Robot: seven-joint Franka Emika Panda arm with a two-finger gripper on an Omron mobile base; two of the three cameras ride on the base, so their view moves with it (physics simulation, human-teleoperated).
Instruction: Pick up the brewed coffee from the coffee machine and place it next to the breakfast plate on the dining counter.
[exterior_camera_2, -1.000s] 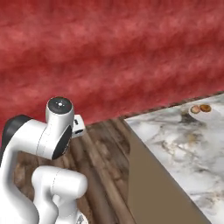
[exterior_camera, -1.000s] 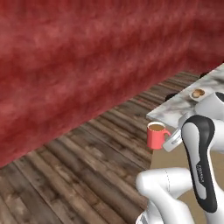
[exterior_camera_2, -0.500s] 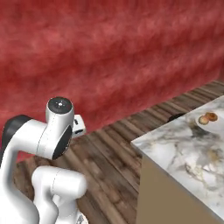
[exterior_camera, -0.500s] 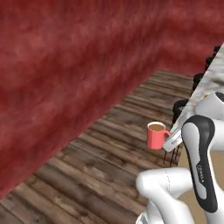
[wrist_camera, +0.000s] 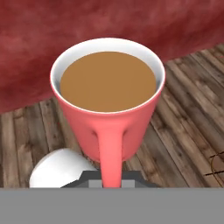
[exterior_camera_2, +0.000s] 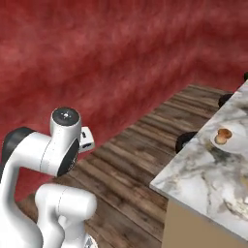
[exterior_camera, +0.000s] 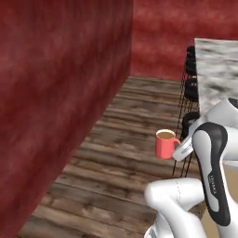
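While the gripper [exterior_camera: 179, 149] is clamped tight on the handle of the brewed coffee [exterior_camera: 165, 143], that red mug hangs upright in the air above the wooden floor [exterior_camera: 116, 153], well short of the dining counter [exterior_camera_2: 203, 181]. Light brown coffee fills the mug nearly to its white inner rim, level and unspilled. On the marble top, the breakfast plate [exterior_camera_2: 231, 145] holds two small brown pastries [exterior_camera_2: 222, 136] near the counter's edge. Black stools [exterior_camera: 191, 86] stand beside the counter. No readable writing appears on the mug.
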